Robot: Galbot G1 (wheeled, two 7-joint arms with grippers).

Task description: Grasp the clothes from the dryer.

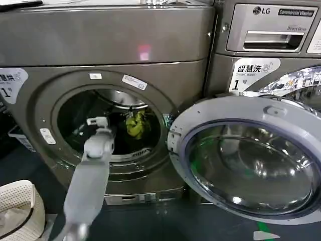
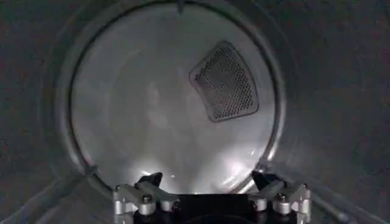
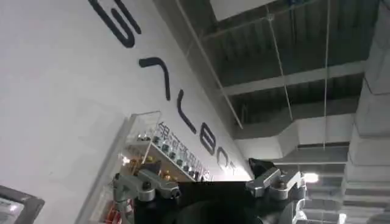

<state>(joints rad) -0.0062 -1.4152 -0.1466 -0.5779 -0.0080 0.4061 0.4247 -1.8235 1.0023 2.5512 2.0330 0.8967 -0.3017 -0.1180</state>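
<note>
Silver-rimmed door swung open beside dryer, left gripper w/ jaws apart inside

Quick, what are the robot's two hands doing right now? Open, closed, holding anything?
Left hand: open and empty, reaching inside the dryer drum.
Right hand: open, holding nothing, pointed up toward a wall and ceiling.

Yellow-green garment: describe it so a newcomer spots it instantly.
Start at the big bronze-grey dryer on the left, its round door swung open to the right. Look through the porthole into the dark drum: the yellow-green garment sits near the front, right of the left tool. It is the one bright patch in there.
</note>
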